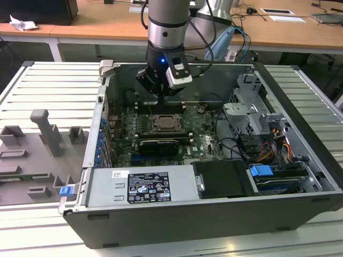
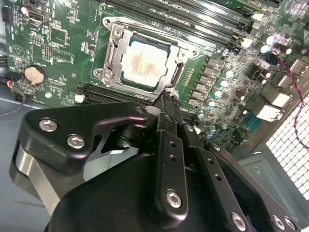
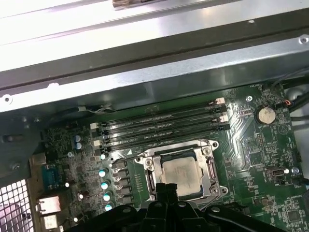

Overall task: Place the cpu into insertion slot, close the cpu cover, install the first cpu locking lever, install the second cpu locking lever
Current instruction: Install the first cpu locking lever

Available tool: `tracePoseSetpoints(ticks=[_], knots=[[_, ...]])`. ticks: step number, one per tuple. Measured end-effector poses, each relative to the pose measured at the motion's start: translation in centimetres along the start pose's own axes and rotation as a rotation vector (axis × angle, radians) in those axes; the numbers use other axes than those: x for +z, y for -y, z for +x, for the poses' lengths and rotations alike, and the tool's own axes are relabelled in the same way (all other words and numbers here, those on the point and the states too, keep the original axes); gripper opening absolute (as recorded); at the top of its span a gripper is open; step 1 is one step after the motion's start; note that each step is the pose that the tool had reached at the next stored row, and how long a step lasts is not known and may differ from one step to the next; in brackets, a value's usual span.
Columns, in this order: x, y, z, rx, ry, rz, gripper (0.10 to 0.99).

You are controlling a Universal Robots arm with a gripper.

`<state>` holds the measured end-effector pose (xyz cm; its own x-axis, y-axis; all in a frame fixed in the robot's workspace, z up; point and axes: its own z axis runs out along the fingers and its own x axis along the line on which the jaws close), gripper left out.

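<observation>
Starting nearest: one end effector (image 2: 169, 96), fingers pressed together, nothing held between them, tip in the air a little above socket. Tip does not touch rim.

Just beyond tip, in second wrist view: one cpu (image 2: 144, 63), seated flat in one insertion slot (image 1: 155, 124). One cpu cover (image 2: 115, 34) lies down around it, chip showing through window. Socket is not quite square, so there is a long axis to align with.

We judge cpu placed, cover shut.

Farther on: four memory slots (image 3: 164, 128), side by side. Then case wall (image 3: 145, 82).
</observation>
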<state>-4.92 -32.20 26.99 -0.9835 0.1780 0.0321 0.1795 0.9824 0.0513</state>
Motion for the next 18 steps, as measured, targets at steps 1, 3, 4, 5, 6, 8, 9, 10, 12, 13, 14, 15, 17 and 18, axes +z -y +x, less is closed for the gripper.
tracePoseSetpoints(ticks=[1,3,4,5,6,8,9,10,12,13,14,15,17,18], knots=[[0.0,0.0,0.0,-0.009,-0.0005,0.0,0.106],[0.0,0.0,0.0,-0.028,-0.0014,0.001,0.106],[0.0,0.0,0.0,-0.037,-0.002,0.001,0.106],[0.0,0.0,0.0,-0.045,-0.0024,0.002,0.106],[0.0,0.0,0.0,-0.054,-0.0028,0.002,0.106],[0.0,0.0,0.0,-0.07,-0.0036,0.002,0.106],[0.0,0.0,0.0,-0.08,-0.0042,0.003,0.106],[0.0,0.0,0.0,-0.086,-0.0045,0.003,0.106],[0.0,0.02,0.09,-0.095,-0.0049,0.003,0.106],[0.01,0.05,0.2,-0.097,-0.005,0.003,0.106],[0.01,0.08,0.32,-0.098,-0.0046,0.002,0.106],[0.02,0.09,0.38,-0.098,-0.004,0.002,0.106],[0.02,0.11,0.46,-0.098,-0.0028,0.002,0.106],[0.03,0.12,0.51,-0.098,-0.0018,0.002,0.106]])
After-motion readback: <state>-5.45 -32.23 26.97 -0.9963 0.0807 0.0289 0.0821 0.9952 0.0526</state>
